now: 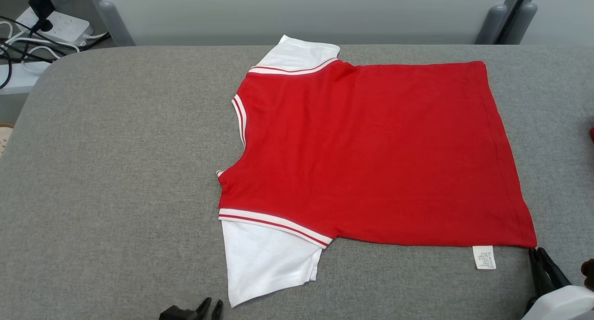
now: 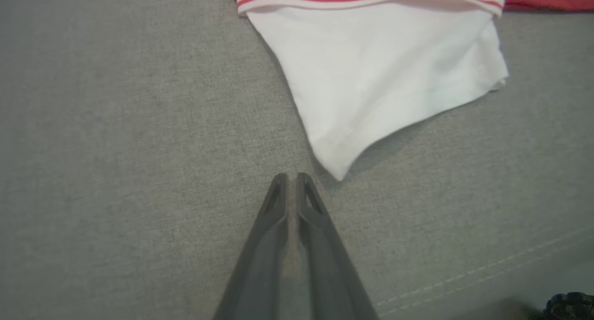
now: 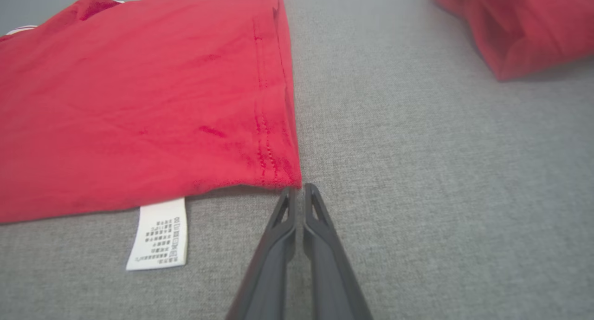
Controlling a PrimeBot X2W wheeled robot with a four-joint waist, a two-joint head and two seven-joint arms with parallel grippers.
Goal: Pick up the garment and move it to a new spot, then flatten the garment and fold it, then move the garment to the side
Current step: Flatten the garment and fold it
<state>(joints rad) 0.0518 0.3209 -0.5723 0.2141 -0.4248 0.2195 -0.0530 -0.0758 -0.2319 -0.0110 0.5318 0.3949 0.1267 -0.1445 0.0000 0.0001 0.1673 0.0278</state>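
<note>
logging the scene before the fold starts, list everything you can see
garment: one, red and white, spread flat mid-table
care label: one, white, poking from the garment's near edge
second cloth: one, red, bunched at the table's right edge
table: one, grey fabric top, under everything
power strip: one, white with cables, beyond the table's far left corner
left gripper: one, dark, shut, just off the near sleeve
right gripper: one, dark, shut, at the garment's near right corner
</note>
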